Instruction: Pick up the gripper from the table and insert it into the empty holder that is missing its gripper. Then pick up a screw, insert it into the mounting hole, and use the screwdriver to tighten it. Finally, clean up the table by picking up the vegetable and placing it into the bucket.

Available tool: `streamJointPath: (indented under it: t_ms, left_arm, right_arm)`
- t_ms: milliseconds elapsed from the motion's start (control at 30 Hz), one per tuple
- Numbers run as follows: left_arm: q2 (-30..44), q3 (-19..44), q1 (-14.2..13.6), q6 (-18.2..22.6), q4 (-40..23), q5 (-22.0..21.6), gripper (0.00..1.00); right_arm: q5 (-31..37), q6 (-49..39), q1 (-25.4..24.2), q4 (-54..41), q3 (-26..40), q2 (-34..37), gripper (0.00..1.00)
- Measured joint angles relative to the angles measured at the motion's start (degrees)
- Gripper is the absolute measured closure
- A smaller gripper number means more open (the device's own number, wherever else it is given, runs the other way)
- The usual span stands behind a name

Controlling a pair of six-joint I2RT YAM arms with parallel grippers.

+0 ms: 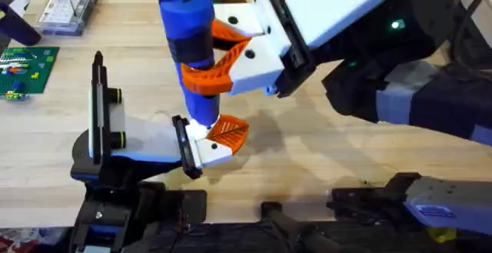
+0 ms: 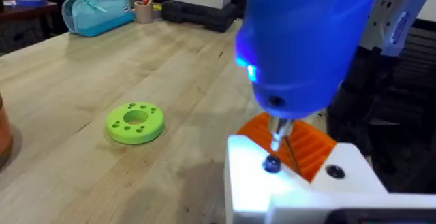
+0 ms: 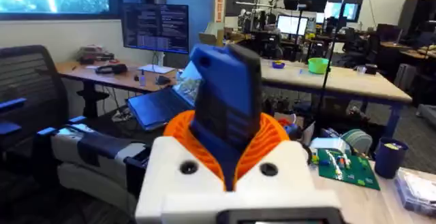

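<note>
Item: bright blue pen-shaped electric screwdriver (image 1: 187,30), upright, my right jaws (image 1: 217,61) clenched around it, metal tip on a dark screw (image 2: 272,163). My left jaws (image 1: 227,134): state, I cannot tell.

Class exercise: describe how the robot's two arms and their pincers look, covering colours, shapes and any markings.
Both pincers, the right pincer and the left pincer, have white blocky bodies with orange ribbed finger pads. The arm links are white with blue trim and black joints. A green light glows on the right arm. The left arm has yellow-green marks at one joint.
</note>
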Motion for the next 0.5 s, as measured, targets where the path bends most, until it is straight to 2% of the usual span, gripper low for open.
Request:
streamJointPath:
  t_ms: [500]
  left_arm:
    - [0.0,0.0,0.0,0.0,0.0,0.0,0.989]
  right_arm:
    - [0.2,-0.1,0.0,0.1,0.0,1.7,0.975]
